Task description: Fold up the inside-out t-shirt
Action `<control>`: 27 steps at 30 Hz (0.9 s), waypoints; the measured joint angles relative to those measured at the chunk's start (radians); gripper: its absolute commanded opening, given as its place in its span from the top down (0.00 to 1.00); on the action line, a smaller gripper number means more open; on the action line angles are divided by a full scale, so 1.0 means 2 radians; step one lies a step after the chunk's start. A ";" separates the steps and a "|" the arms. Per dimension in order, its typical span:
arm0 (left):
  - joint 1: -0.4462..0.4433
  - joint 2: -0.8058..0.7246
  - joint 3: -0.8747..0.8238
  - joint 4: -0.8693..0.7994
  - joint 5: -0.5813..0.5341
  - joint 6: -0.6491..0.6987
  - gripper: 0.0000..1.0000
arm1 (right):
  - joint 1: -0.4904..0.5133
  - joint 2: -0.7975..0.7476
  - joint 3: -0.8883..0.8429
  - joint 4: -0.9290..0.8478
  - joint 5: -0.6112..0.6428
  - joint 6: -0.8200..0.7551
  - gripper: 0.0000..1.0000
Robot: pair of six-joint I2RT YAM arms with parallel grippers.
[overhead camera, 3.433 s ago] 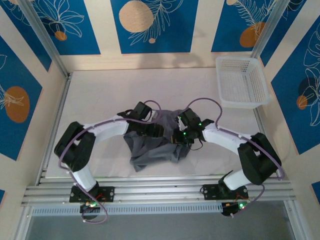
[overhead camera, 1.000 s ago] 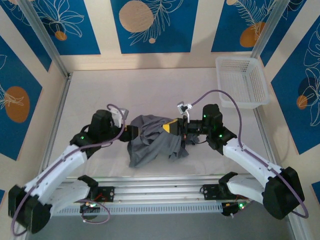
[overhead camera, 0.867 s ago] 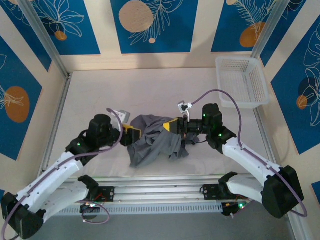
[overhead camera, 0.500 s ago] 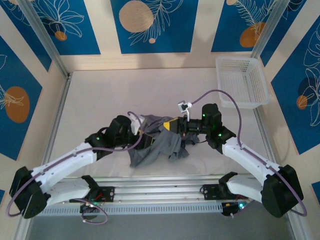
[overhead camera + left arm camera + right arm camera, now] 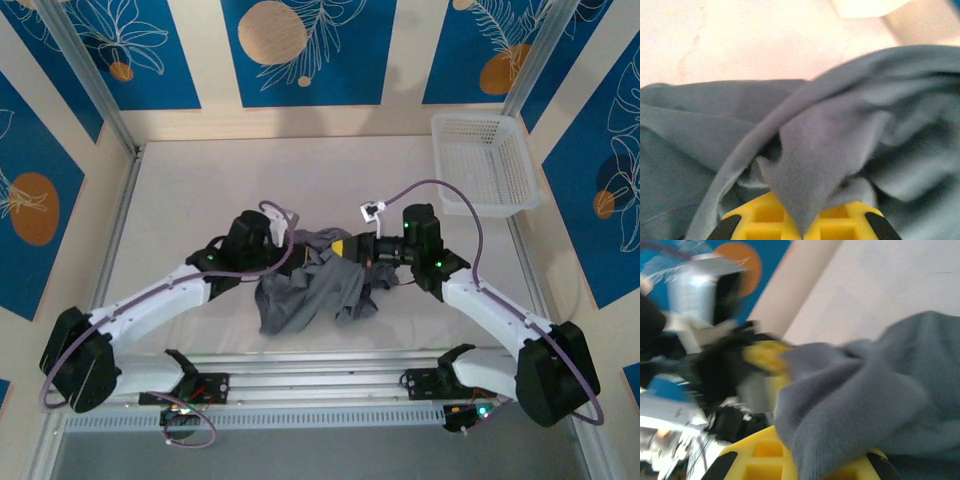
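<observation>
Left gripper (image 5: 801, 229) moved in, clamping t-shirt (image 5: 310, 295) — right gripper (image 5: 802, 465) seemingly too.

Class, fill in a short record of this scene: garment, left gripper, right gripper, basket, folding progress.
garment: grey t-shirt, crumpled in a heap on the table
left gripper: shut on a fold of the t-shirt
right gripper: shut on the t-shirt's opposite side
basket: white, far right corner, apart from the t-shirt
progress: not yet folded
</observation>
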 measured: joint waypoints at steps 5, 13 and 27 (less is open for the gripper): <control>0.044 -0.021 0.024 0.031 0.123 -0.073 1.00 | -0.068 0.072 -0.014 -0.031 0.019 0.006 0.60; 0.054 -0.005 0.045 0.029 0.205 -0.113 1.00 | -0.064 -0.029 -0.021 -0.090 0.085 0.006 0.48; 0.055 0.005 0.066 -0.006 0.242 -0.091 1.00 | 0.092 -0.010 -0.003 -0.038 0.285 -0.387 0.31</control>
